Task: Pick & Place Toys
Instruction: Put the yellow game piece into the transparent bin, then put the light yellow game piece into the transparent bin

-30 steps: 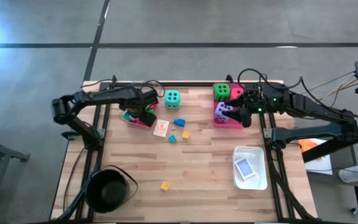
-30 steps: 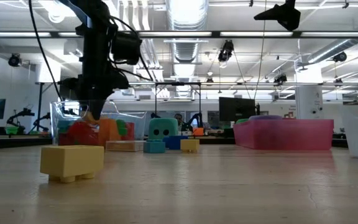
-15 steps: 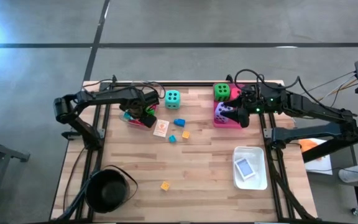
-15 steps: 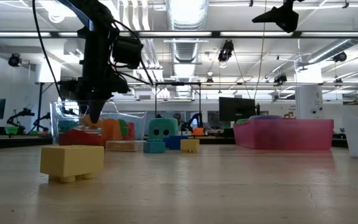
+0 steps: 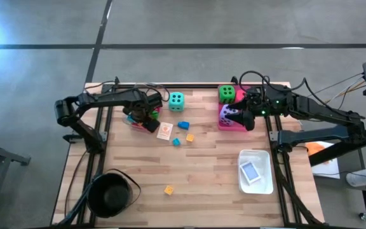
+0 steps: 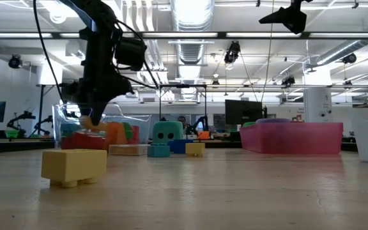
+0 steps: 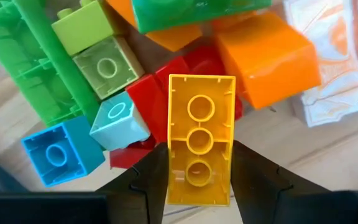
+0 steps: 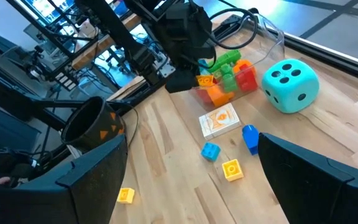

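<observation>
- Table (image 5: pixel 202 165): light wood planks, seen from above; two dark arms reach in from left & right sides.
- Round black pot (image 5: pixel 112 194): near left front corner of table, well apart from the rest.
- Left gripper (image 5: pixel 146 114): over the clear tray (image 5: pixel 135 121) at far left of table; fingers (image 7: pixel 146 180) pinch a yellow block (image 7: pixel 199 138) by its long sides, hollow underside facing the wrist cam.
- Clear tray holds a heap of small blocks: green, lime, orange, red, light blue, blue. Yellow block is above this heap; can't tell if it touches.
- Picture card (image 5: pixel 164 131): flat on table, just beside the clear tray.
- Teal die (image 5: pixel 176 100): on table right of left gripper, near far edge.
- Loose blocks mid-table: blue block (image 5: pixel 183 124), a smaller blue one & a yellow one near the card; another yellow block (image 5: pixel 168 189) alone nearer the front.
- Green die (image 5: pixel 226 94): at far edge, inside the pink tray (image 5: pixel 224 122).
- Right gripper (image 5: pixel 239 116): above pink tray, fingers spread wide, nothing between them. Purple die (image 5: pixel 229 112) sits in that tray, partly hidden by gripper.
- White tray (image 5: pixel 255 172): front right; a card lies in it.
</observation>
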### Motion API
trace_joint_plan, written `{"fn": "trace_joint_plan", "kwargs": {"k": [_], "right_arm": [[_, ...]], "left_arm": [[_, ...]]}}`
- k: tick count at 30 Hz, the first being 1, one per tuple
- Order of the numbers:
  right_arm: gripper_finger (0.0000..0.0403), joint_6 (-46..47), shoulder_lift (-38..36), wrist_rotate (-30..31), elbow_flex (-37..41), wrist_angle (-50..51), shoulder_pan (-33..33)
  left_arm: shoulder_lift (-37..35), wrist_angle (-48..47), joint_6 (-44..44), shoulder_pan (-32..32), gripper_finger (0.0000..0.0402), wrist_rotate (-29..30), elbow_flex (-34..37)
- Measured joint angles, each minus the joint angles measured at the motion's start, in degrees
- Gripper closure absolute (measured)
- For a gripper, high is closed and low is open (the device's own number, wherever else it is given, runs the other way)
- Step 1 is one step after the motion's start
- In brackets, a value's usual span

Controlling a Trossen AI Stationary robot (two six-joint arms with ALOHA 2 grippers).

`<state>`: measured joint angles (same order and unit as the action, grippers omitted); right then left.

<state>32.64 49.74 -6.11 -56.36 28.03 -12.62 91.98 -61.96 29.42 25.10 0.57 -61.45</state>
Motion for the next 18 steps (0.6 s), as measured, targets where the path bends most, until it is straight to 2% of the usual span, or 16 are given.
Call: {"fn": "trace_joint_plan", "kwargs": {"k": [3,12,18], "right_arm": [[0.0055,-0.02,0.00,0.00,0.00,0.00,0.00],[0.0055,-0.02,0.00,-0.04,0.00,0.00,0.00],[0.0055,-0.04,0.00,-0.04,0.00,0.00,0.00]], "left_arm": [[0.00,-1.00,-0.32,0.00,0.0237,0.03,-0.02],[0.00,-2.44,-0.76,0.01,0.0135,-0.16,-0.13],[-0.43,-2.90,-0.61,0.02,0.0091,-0.61,-0.17]]}}
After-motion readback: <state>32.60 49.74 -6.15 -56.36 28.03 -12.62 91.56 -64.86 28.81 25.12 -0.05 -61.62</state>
